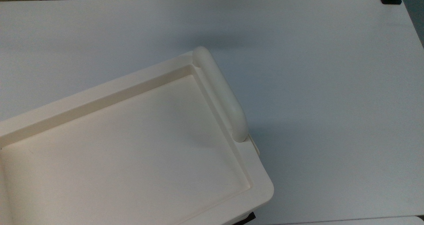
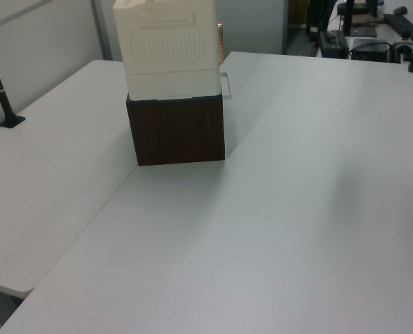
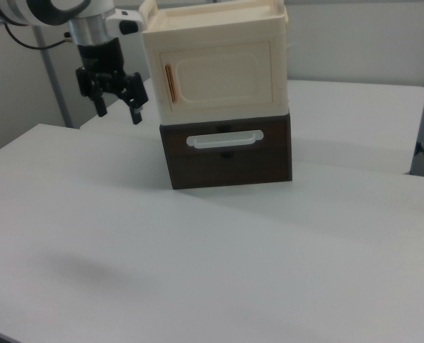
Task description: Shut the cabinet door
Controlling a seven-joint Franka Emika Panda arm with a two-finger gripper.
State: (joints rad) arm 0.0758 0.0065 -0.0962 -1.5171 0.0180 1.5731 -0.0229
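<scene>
The cabinet door sits flush in the front of the cream-white cabinet, its hinge side at the right view's right and a thin orange strip along its other edge. The cabinet rests on a dark brown drawer unit with a pale handle, on the white table. At the right view's left, the tool hangs clear of the cabinet, fingers spread apart and empty.

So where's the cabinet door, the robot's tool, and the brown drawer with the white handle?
cabinet door (image 3: 222, 75), right view, middle of its front panel.
tool (image 3: 117, 107), right view, the gap between its two black fingertips.
brown drawer (image 3: 229, 163), right view, dark front below the white handle.
</scene>
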